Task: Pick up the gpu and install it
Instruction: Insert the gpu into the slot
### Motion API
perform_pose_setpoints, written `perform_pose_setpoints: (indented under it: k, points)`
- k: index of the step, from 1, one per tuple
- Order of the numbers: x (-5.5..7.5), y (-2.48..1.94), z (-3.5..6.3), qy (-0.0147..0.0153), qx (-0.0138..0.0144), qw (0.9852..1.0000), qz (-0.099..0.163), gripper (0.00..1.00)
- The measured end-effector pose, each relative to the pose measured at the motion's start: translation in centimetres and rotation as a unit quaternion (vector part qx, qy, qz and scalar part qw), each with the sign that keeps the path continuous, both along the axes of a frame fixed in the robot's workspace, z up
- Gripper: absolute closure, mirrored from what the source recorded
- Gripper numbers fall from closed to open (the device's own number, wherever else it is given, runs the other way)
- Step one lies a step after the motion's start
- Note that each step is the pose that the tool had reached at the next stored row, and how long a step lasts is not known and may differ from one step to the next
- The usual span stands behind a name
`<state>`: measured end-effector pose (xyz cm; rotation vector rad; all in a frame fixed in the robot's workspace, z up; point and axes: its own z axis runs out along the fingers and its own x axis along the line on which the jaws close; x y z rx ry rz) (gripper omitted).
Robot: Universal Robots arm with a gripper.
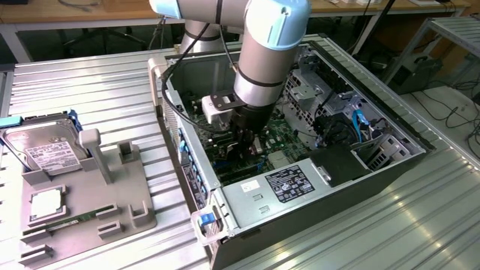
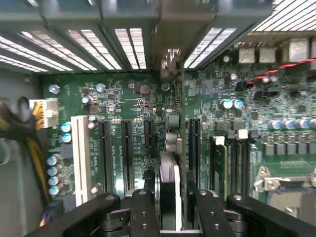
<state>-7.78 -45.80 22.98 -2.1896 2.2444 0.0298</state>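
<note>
Wrist view: gpu edge-on, not yet gripped, between the part-open fingers of the gripper, standing upright over the green motherboard among the black expansion slots, presumably so as to line up for seating. Lower edge and slot contact hidden behind the card. Exterior view: gripper deep inside the open computer case; card barely discernible there.

My matt black metal gripper part open around the dark gpu, its edge possibly glossy plastic, green lacquered motherboard with shiny solder, bare ribbed metal table, grey matt plastic tray, brushed silvery hard drive
</note>
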Motion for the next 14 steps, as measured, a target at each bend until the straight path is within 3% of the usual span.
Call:
perform_pose_setpoints:
  k: [11, 14]
  points:
    - [0.0, 0.15, 5.20, -0.0042, -0.0004, 1.0000, 0.000, 0.65]
    - [0.0, 0.19, 5.59, -0.0060, -0.0005, 1.0000, 0.000, 0.65]
